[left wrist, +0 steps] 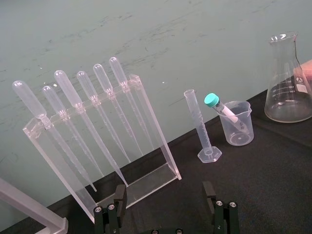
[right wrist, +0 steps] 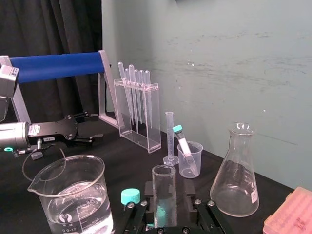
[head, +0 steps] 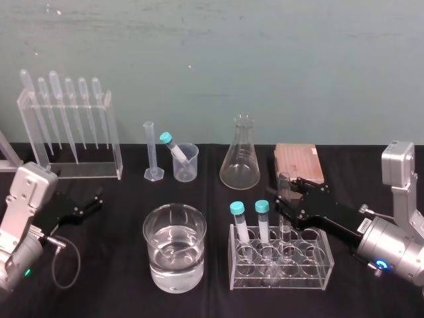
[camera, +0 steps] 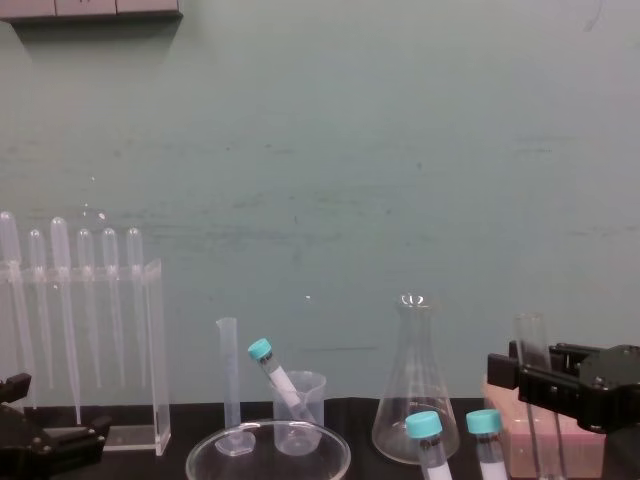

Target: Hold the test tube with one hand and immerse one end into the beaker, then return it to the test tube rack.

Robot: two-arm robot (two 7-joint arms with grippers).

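The test tube [right wrist: 164, 192] is seen upright between the jaws of the right gripper [head: 286, 194], which are set narrowly open, with a slim gap showing on one side. Its foot is seated below them in the clear test tube rack [head: 319, 264], and the teal-capped tubes [head: 262, 222] are just beside them. The thin glass is judged light, stiff, slick and brittle, so it is best pinched gently on the upper wall, under the open rim. The left gripper [head: 97, 199] is parked well apart, jaws wide.
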